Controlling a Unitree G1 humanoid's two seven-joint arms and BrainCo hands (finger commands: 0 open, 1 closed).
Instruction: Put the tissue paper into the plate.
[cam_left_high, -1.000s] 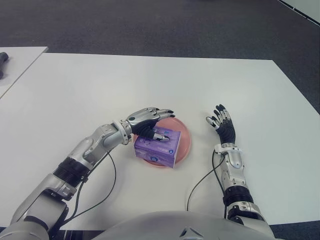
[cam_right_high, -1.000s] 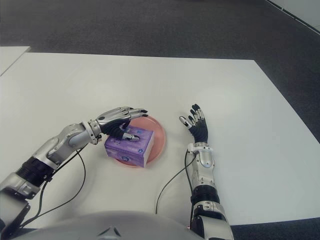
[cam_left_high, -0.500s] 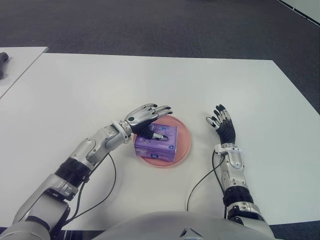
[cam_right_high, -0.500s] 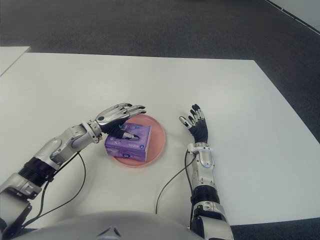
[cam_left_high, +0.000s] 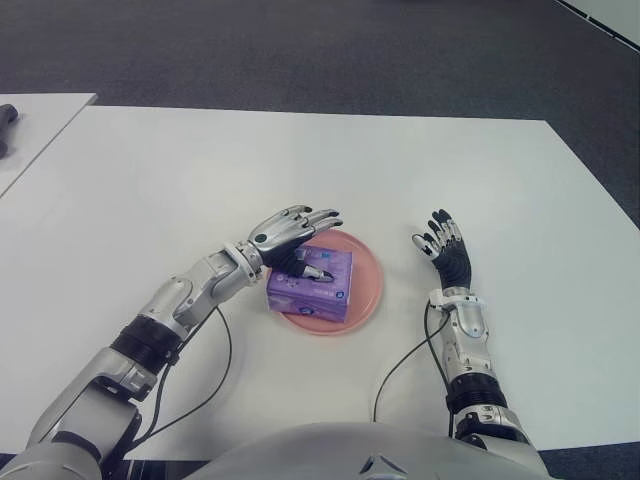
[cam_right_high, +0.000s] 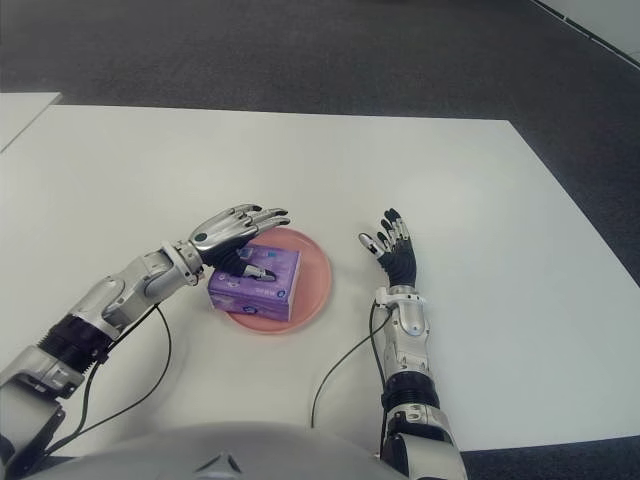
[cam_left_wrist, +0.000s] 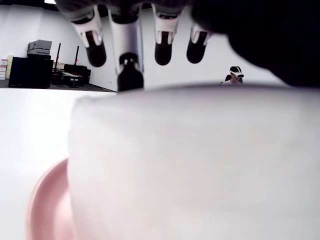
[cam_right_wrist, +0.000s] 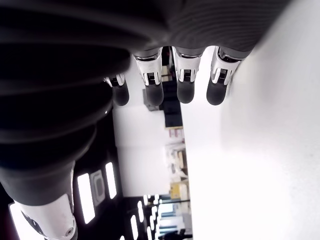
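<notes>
Starting at the left, our left hand (cam_left_high: 291, 236) is over the far-left part of the plate (cam_left_high: 368, 282), with the four fingers (cam_left_high: 312, 217) stretched out almost flat above the tissue box (cam_left_high: 311, 283) and the thumb pointing down onto the top of the box. We judge that it is no longer gripping the box: the fingers are spread and held above it, though we cannot tell if the thumb is touching the top. The risk we see is in the retreat of this hand. If the thumb or the palm catches the box when the arm pulls away, the box could be dragged toward the left rim and slide off the plate, because it sits near that side and not in the middle. The tissue box is a purple carton with small pale printing, a rectangular block lying flat on the pink round plate; its left edge is close to the rim and may hang a little over it. It looks light and stiff, so in our judgement a small push would move it. More to the right, our right hand (cam_left_high: 446, 252) shows just beside the plate on the white bench (cam_left_high: 300, 160), with fingers open and holding nothing.
</notes>
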